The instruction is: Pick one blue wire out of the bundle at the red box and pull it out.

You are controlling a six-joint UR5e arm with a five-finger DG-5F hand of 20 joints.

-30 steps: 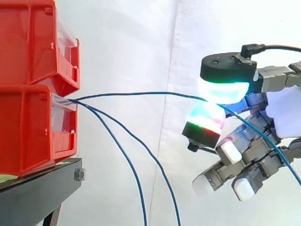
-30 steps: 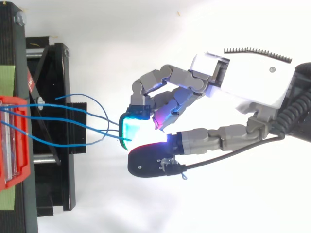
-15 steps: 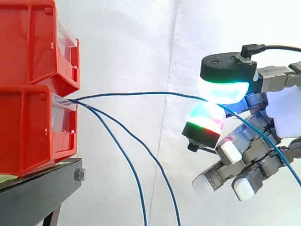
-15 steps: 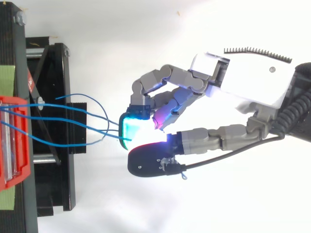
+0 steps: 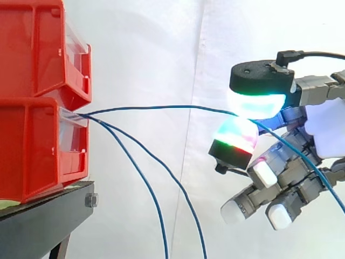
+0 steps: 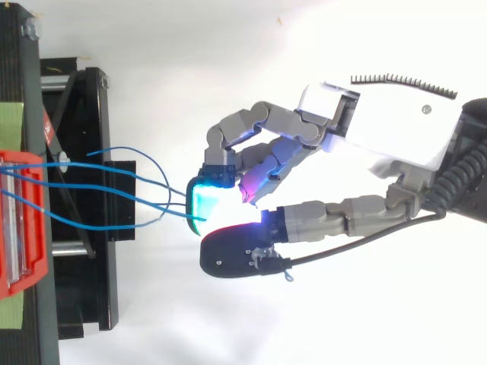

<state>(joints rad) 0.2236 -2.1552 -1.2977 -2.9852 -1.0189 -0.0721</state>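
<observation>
The thin blue wire (image 5: 161, 107) runs almost level from the clear front of the lower red plastic bin (image 5: 32, 151) across to the robot hand (image 6: 380, 129). The robot hand has it pinched between two glowing fingertips (image 5: 254, 102), a cyan-white one above and a green-and-red one below. The remaining fingers are curled underneath, holding nothing. Past the pinch the wire slopes down toward the right edge. Two more blue wires (image 5: 146, 189) droop from the same bin. A second red bin (image 5: 32, 48) is stacked on top, and both sit on a black metal stand (image 5: 38, 226) before a white curtain (image 5: 151, 48).
</observation>
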